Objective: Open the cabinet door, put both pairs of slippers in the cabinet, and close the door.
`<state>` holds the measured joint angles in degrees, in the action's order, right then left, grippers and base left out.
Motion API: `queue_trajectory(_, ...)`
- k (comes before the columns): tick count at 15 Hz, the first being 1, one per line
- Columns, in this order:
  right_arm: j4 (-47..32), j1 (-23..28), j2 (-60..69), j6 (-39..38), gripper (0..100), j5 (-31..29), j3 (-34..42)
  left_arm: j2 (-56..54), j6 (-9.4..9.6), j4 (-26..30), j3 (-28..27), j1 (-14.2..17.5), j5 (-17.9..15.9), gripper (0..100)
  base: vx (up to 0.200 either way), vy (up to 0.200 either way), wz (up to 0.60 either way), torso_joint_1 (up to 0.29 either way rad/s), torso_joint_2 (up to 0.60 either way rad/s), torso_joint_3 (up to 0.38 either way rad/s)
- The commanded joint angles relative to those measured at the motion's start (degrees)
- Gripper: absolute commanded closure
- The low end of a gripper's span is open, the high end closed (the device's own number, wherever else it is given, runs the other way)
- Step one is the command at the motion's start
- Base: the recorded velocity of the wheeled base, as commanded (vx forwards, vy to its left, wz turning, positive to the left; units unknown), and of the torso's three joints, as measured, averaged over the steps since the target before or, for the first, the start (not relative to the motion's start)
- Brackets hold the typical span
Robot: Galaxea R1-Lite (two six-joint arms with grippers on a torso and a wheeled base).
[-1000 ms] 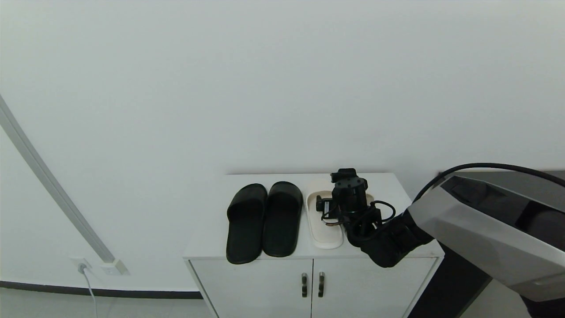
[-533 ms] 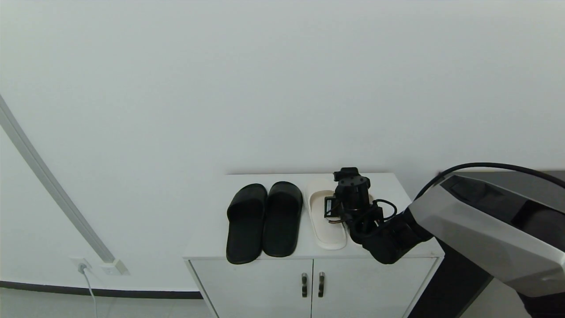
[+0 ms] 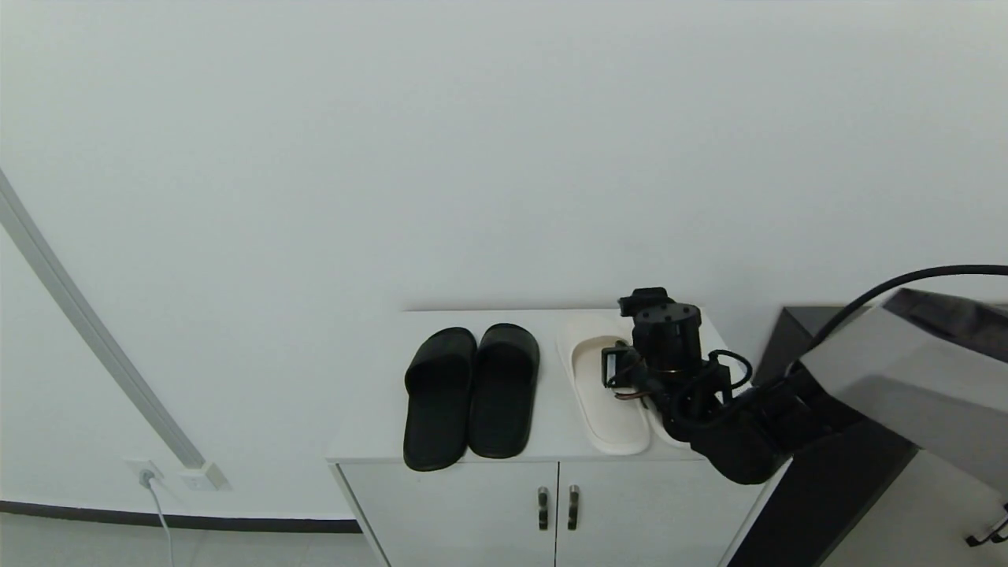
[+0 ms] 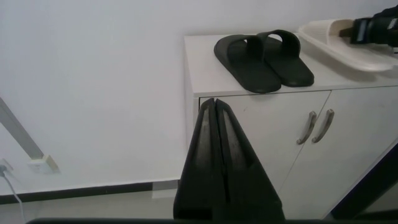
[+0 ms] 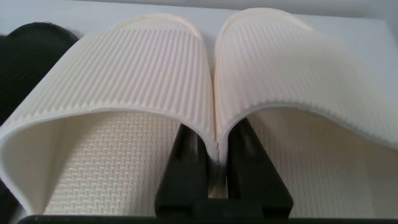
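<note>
Pinching cream slippers (image 3: 602, 390) together by inner straps on cabinet top (image 3: 366, 441): right gripper (image 5: 214, 149); doors (image 3: 457, 504) not yet open; left gripper (image 4: 215, 107) closed, empty. Next likely: open door before pair goes in

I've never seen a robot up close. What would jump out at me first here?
The right end effector pinches the cream slippers together by their inner walls, on the right of the cabinet top. The black slippers lie side by side to their left, and the doors below are shut.
</note>
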<state>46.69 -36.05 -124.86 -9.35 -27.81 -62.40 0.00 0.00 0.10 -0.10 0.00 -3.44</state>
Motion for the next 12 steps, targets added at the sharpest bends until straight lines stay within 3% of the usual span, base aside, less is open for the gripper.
queue_trajectory(1, 3.9, -2.4, 12.4, 2.5, 100, 3.9, 12.0, 0.1, 0.00, 0.0, 0.0, 0.0, 0.0, 100, 0.000, 0.000, 0.00, 0.000, 0.00, 0.000)
queue_trajectory(5, 6.6, -5.7, 22.7, 3.7, 100, 17.2, 24.9, 0.1, 0.00, 0.0, 0.0, 0.0, 0.0, 100, 0.000, 0.000, 0.00, 0.000, 0.00, 0.000)
queue_trajectory(9, 5.4, -6.1, 31.1, 3.8, 100, 31.9, 31.7, 0.1, -0.09, 0.0, 0.0, 0.0, 0.0, 100, 0.000, 0.000, 0.00, 0.000, 0.00, 0.000)
queue_trajectory(12, 5.3, -7.2, 31.4, 3.9, 100, 32.6, 32.7, 0.1, -0.09, 0.0, 0.0, 0.0, -0.1, 100, 0.000, 0.000, 0.00, 0.000, 0.00, 0.000)
